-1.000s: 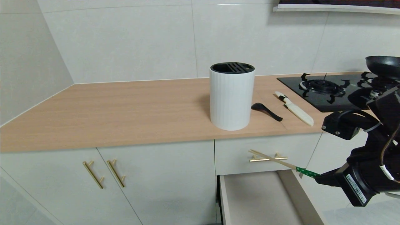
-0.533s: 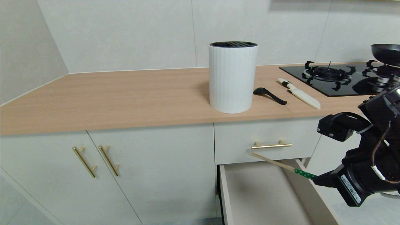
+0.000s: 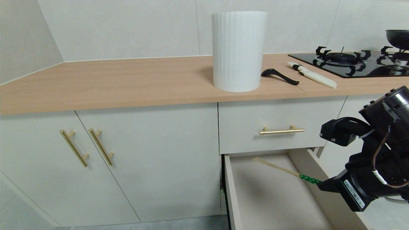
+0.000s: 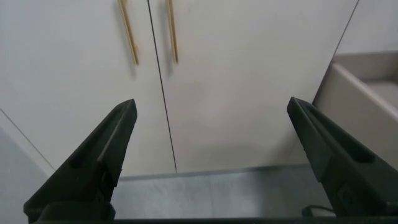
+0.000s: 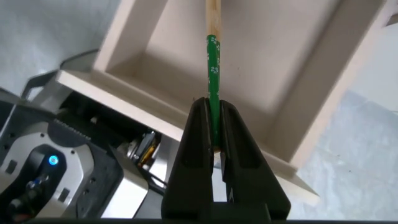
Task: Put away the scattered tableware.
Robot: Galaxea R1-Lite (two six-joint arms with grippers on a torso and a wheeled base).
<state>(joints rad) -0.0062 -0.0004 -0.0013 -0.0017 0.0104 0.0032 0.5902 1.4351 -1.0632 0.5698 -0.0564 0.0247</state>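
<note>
The head view is sinking, so the tabletop (image 3: 127, 80) and white holder (image 3: 239, 51) are riding higher in it while the open drawer (image 3: 265, 198) is coming into fuller sight. The left tool (image 4: 210, 106) is hanging wide open and empty, and the right tool (image 5: 212, 109) is clamping the chopsticks (image 3: 281, 169) by their green end. The knife (image 3: 314, 76) and black spoon (image 3: 279, 76) are lying beside the holder, while the chopstick tips, a second ago in front of the brass handle (image 3: 281, 130), are now reaching over the open drawer, so I judge the drop-off is nearing.
</note>
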